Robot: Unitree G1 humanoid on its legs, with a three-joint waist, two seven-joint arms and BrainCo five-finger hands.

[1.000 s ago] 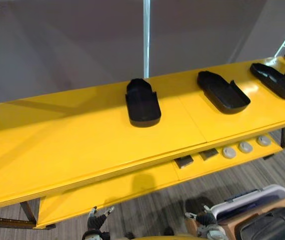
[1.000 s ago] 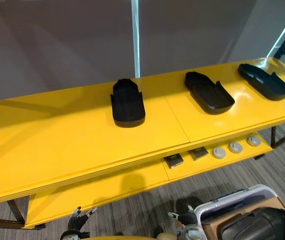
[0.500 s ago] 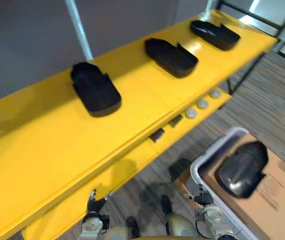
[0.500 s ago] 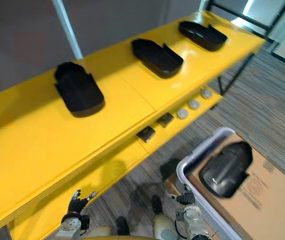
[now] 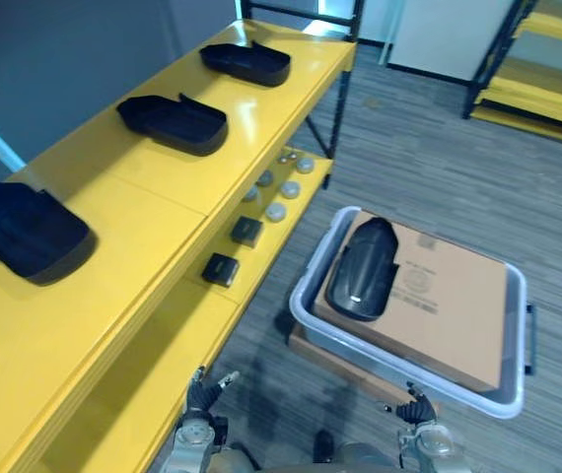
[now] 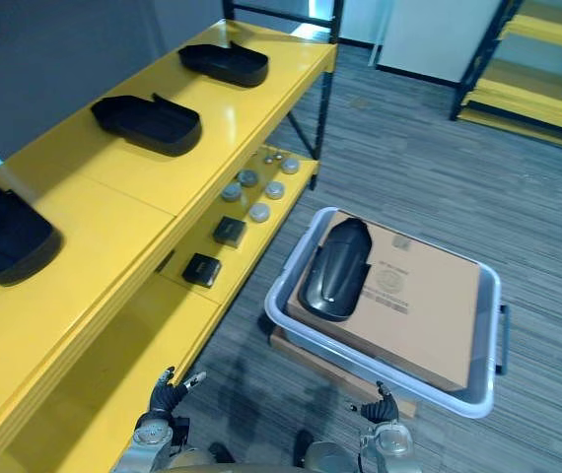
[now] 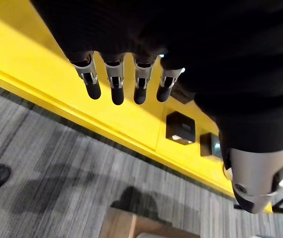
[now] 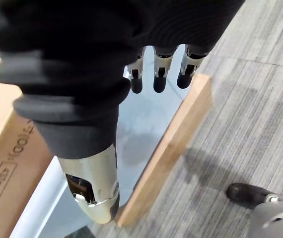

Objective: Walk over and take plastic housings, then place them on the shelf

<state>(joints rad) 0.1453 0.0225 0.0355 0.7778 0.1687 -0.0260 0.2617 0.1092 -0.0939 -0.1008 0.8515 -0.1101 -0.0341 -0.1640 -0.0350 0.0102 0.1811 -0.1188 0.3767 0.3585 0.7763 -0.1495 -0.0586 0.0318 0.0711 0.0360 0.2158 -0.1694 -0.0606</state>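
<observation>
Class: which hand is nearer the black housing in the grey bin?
Right. The right hand hangs at the near rim of the bin, short of the housing; the left hand farther off, beside the shelf.

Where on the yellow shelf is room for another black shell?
The top shelf is bare between the nearest housing and the middle housing, and on this side of the nearest one. The lower shelf is crowded farther along with black boxes and grey discs.

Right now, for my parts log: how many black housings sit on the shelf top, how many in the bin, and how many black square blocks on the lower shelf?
Housings on the shelf top: 3
Housing in the bin: 1
Square blocks on the lower shelf: at least 3
Total: at least 7
</observation>
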